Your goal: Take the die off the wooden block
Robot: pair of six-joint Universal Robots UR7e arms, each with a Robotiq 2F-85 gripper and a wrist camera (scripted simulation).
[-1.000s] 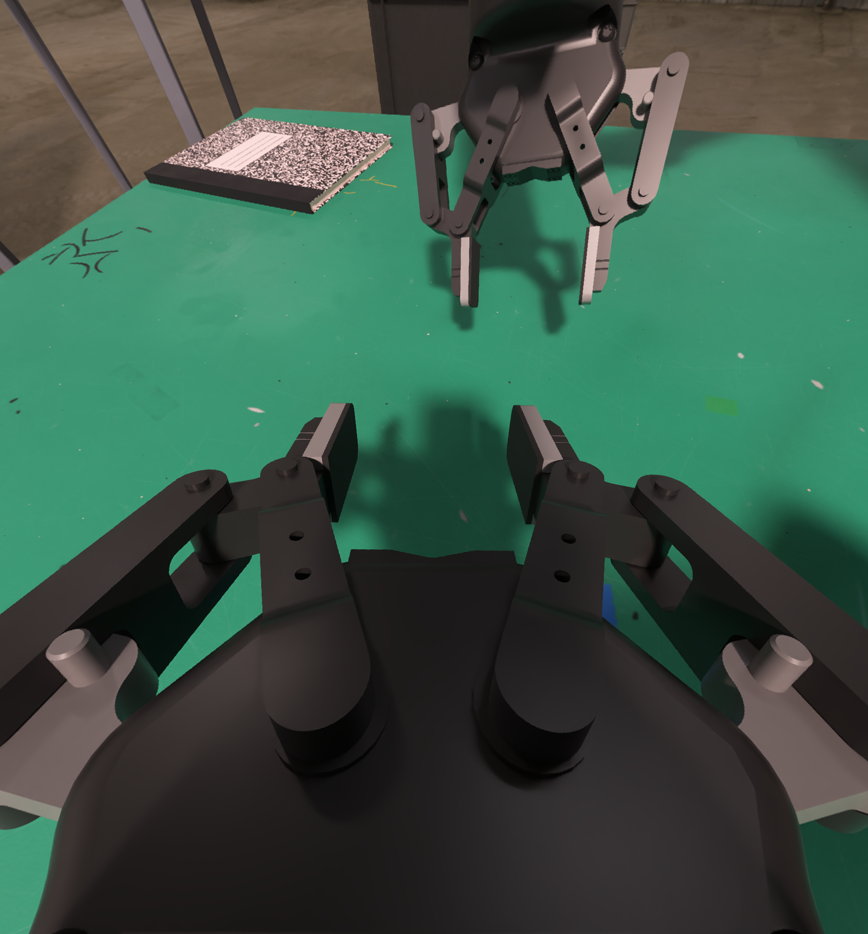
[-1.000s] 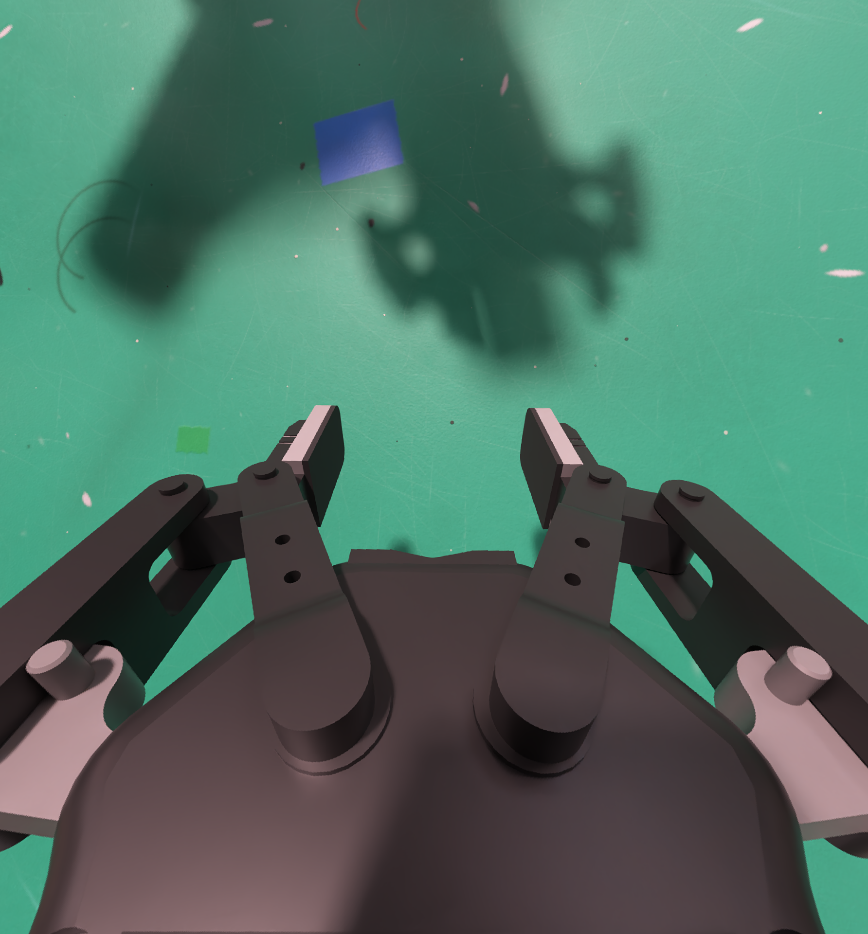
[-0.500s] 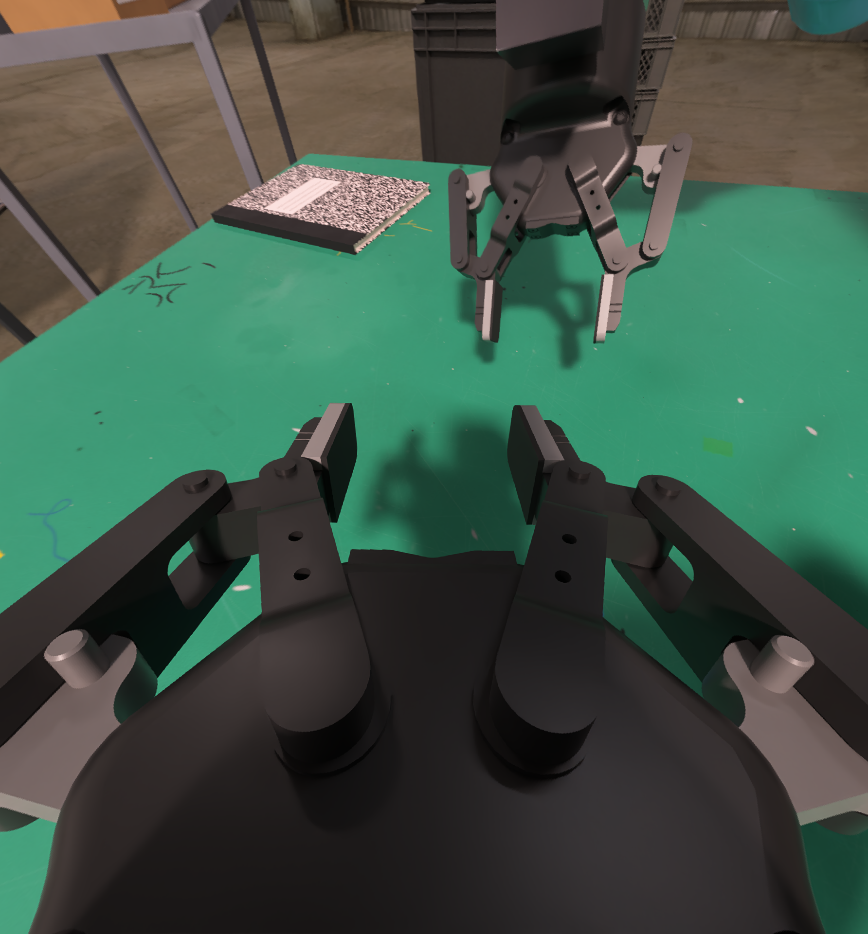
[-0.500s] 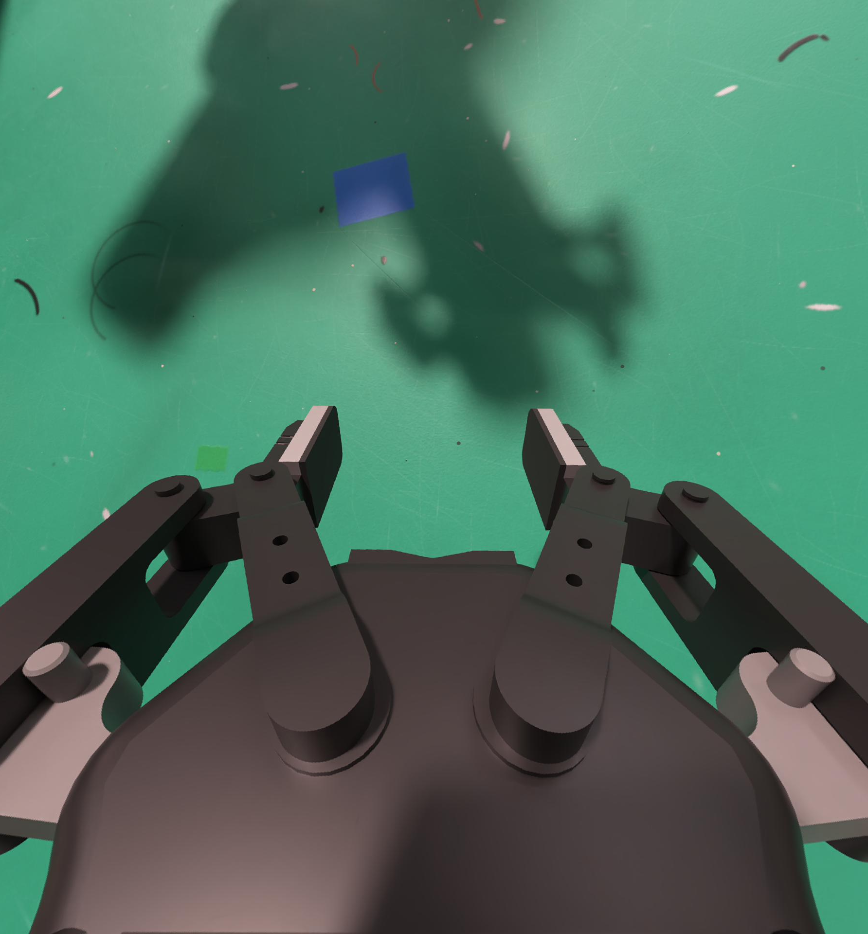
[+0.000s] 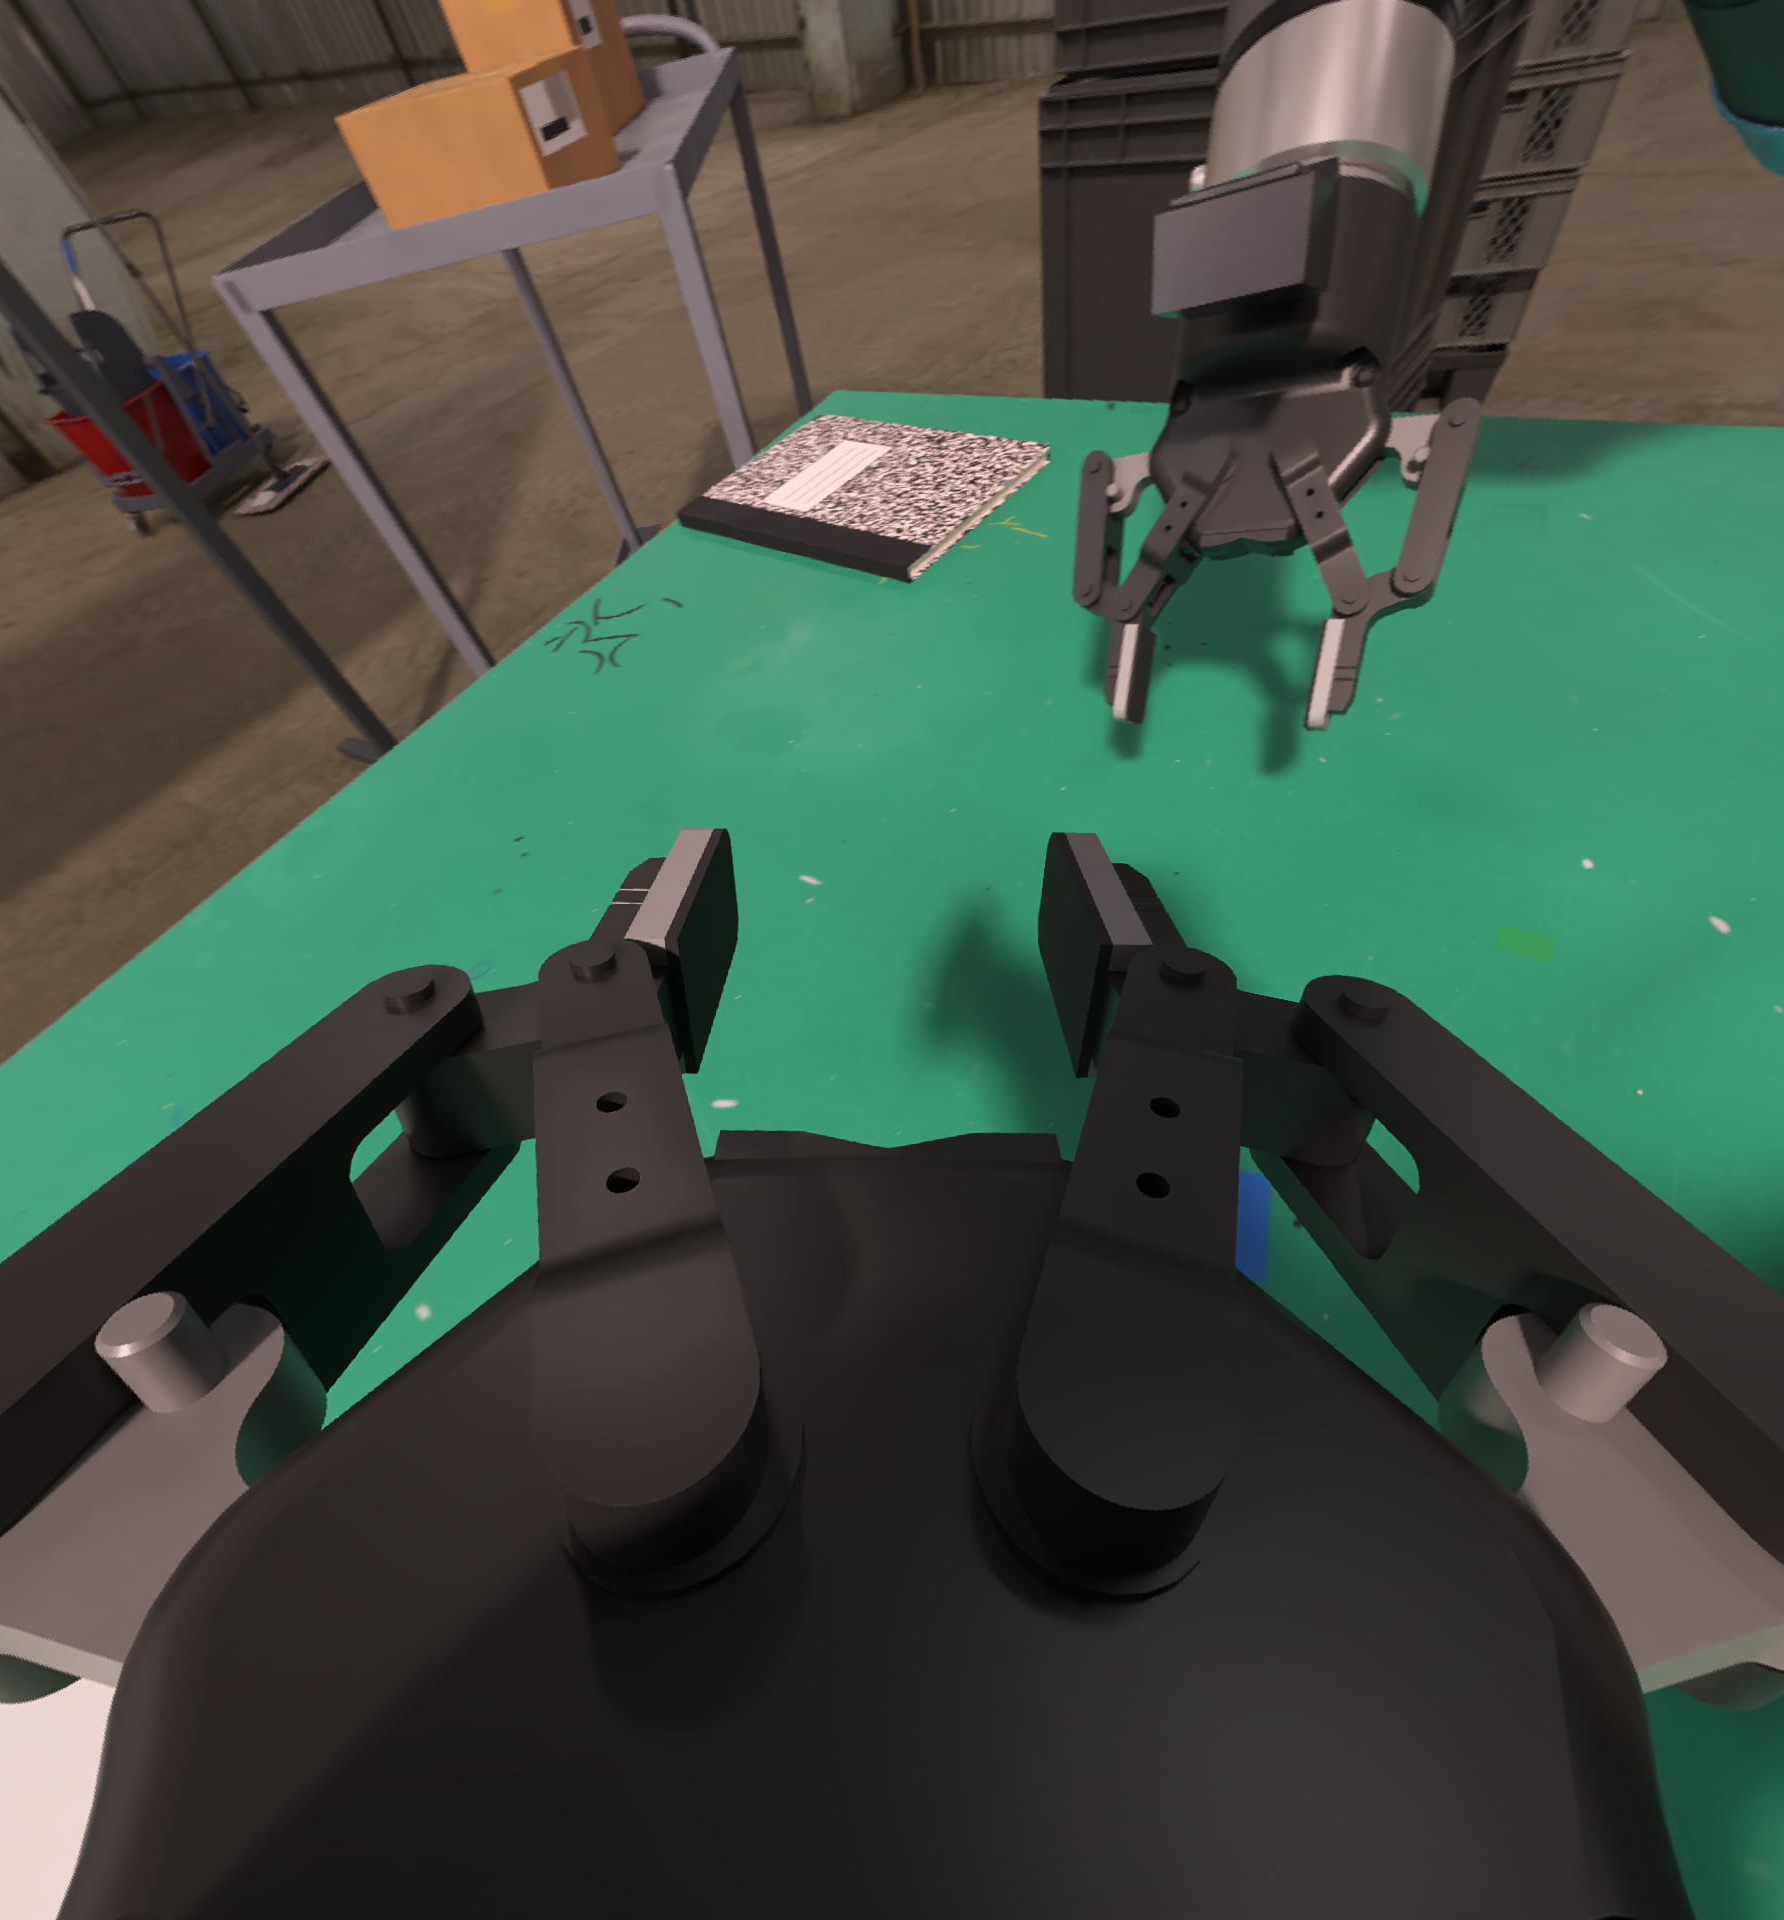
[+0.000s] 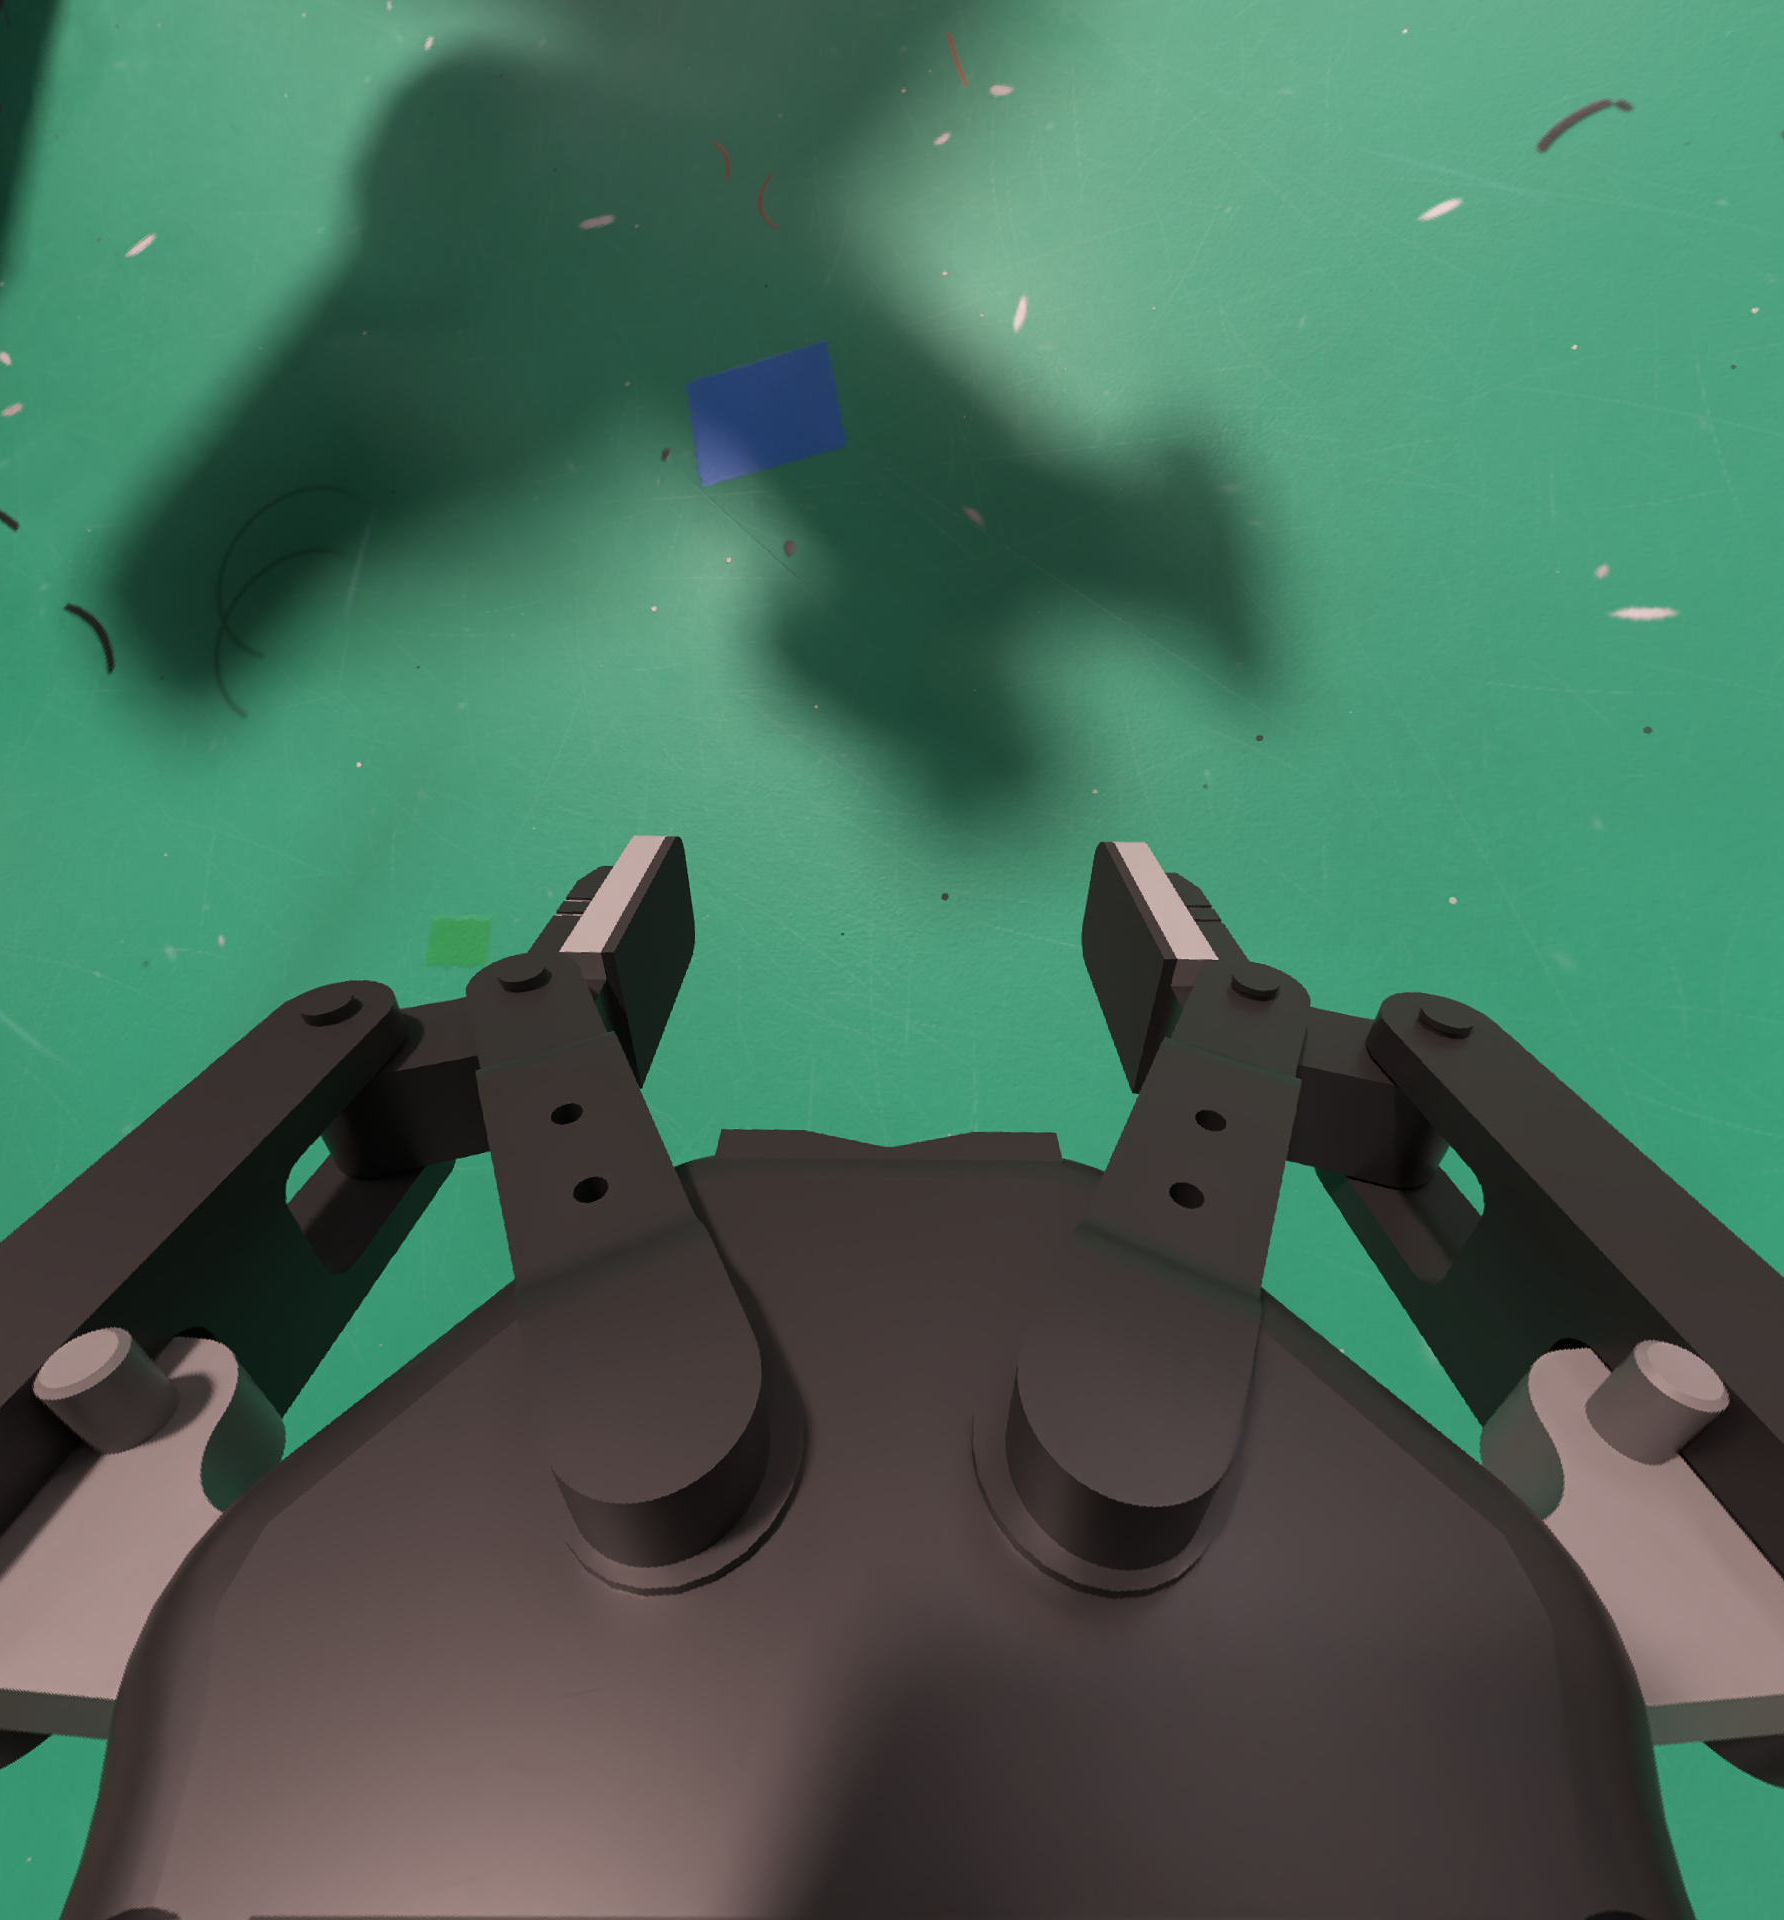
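Green tabletop (image 5: 867, 727) is carrying a notebook. Nearest, the left pincer (image 5: 888, 940) is hanging over it with jaws spread apart, gripping nothing. Beyond it, the right pincer (image 5: 1231, 675) is pointing down at the tabletop, jaws likewise apart and empty. Farther still, left of the right pincer, a speckled notebook (image 5: 872, 488) is lying flat. Neither die nor wooden block is appearing in either view.
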